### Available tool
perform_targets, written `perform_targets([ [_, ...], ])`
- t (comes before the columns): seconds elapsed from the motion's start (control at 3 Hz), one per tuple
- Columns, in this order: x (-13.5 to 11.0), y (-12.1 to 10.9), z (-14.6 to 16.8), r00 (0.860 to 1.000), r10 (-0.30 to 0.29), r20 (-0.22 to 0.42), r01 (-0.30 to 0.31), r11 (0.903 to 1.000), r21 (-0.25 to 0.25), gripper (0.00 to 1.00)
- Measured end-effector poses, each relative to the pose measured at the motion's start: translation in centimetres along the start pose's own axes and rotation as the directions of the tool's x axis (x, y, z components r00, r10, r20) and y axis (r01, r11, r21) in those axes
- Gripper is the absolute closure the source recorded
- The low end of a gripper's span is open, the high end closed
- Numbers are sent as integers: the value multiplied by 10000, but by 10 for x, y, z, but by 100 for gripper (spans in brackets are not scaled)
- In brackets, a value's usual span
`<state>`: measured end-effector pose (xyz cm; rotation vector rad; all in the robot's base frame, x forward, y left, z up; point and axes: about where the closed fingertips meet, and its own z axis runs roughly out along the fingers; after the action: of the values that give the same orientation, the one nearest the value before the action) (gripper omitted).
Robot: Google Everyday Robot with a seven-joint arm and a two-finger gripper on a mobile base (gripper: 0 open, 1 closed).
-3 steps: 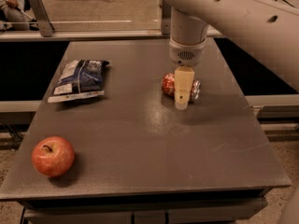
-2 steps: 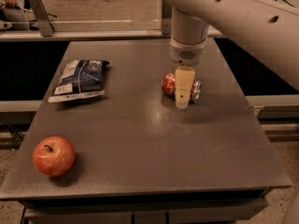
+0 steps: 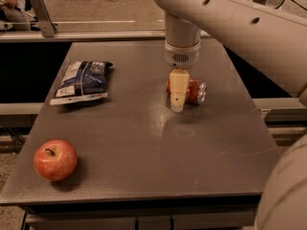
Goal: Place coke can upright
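The coke can (image 3: pixel 193 91) lies on its side on the dark table (image 3: pixel 144 166), right of centre, with its silver end pointing right. It is red with white lettering. My gripper (image 3: pixel 179 96) hangs straight down from the white arm over the can's left half and reaches down to the can. Its cream-coloured front part covers part of the can.
A dark blue snack bag (image 3: pixel 81 80) lies at the table's left. A red-yellow apple (image 3: pixel 55 160) sits at the front left corner. The white arm (image 3: pixel 240 28) crosses the upper right. A railing and a lower floor lie behind the table.
My gripper has shifted slightly to the left over the can. The can, the bag and the apple have stayed where they were.
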<state>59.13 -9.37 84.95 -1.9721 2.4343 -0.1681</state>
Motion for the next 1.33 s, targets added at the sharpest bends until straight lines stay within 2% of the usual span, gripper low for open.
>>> perform_targets([
  [0.33, -7, -8, 12, 9967, 757, -288, -761, 9970, -113, 0],
  [0.67, -10, -12, 14, 9963, 844, -155, -844, 9964, 2, 0],
  [1.0, -12, -15, 16, 9964, 851, -51, -850, 9963, 92, 18],
  [1.33, -14, -17, 17, 9964, 848, 35, -848, 9963, 165, 42],
])
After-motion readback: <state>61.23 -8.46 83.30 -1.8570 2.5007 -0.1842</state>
